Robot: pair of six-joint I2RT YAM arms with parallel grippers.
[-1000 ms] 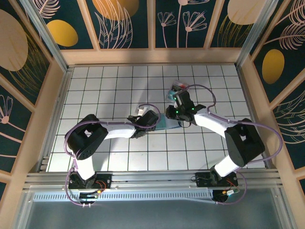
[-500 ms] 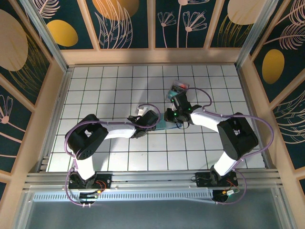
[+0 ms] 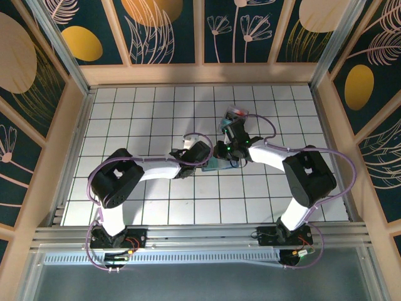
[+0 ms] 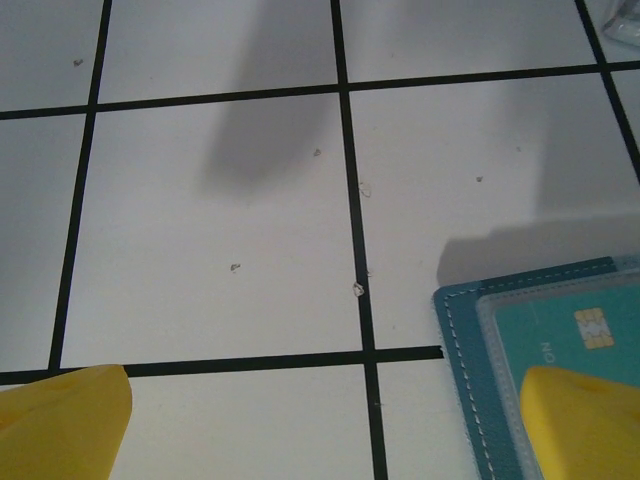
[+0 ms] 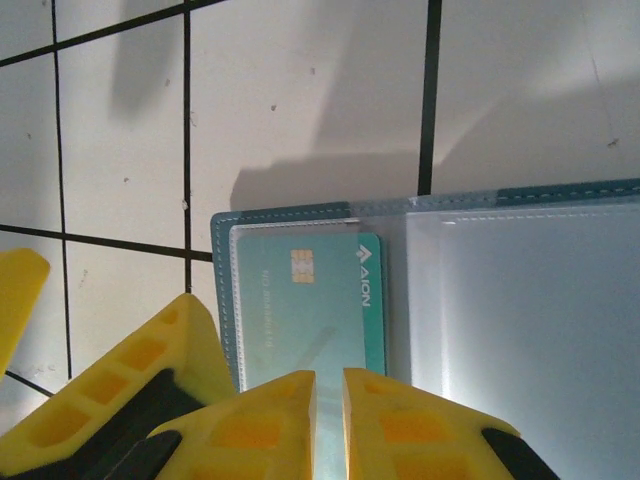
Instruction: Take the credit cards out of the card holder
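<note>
The card holder (image 5: pixel 222 300) lay open on the table (image 4: pixel 220 200), a teal credit card (image 5: pixel 310 310) in its clear pocket. The left gripper (image 4: pixel 320 425) stood wide open, one finger (image 4: pixel 580 420) over the holder; the right gripper (image 5: pixel 329 400) was nearly closed at the card's edge, grip indeterminate

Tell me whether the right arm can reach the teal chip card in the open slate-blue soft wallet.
Likely yes: the right gripper, nearly closed, sits at the edge of the teal chip card, nothing between. A clear sleeve covers the card, so it must slide out.
</note>
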